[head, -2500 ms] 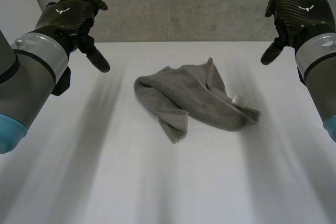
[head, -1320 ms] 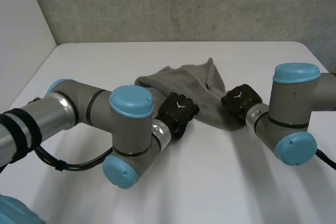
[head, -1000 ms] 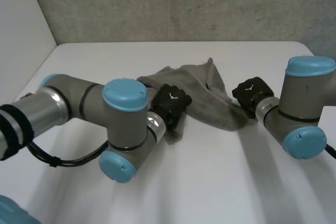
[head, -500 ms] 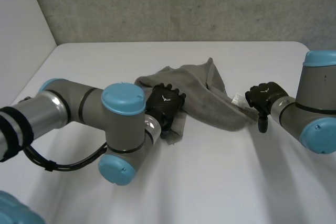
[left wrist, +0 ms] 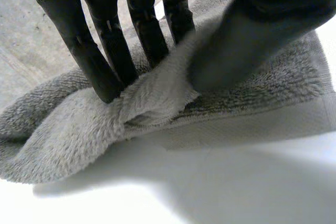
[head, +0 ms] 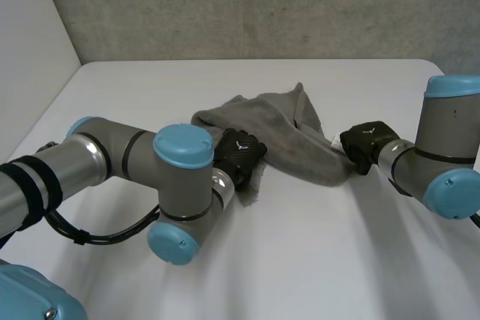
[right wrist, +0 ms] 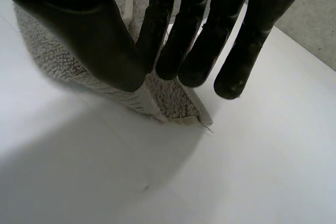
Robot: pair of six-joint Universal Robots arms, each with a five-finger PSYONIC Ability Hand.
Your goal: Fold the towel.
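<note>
Left hand (head: 238, 157) and right hand (head: 365, 144) are both on cloth. White table (head: 300, 260), with the grey towel (head: 281, 136) crumpled mid-table between the two hands. Head view: left sits on the towel's near flap, right at the end corner; can't read the grips from here. Left wrist view: fingers (left wrist: 100, 61) and thumb (left wrist: 262, 30) pinch up a ridge of towel. Right wrist view: thumb (right wrist: 89, 30) and fingers (right wrist: 194, 35) nip the corner hem.

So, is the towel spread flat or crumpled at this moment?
Crumpled: the towel lies in a bunched heap with overlapping folds; the left hand and right hand each pinch one end.
</note>
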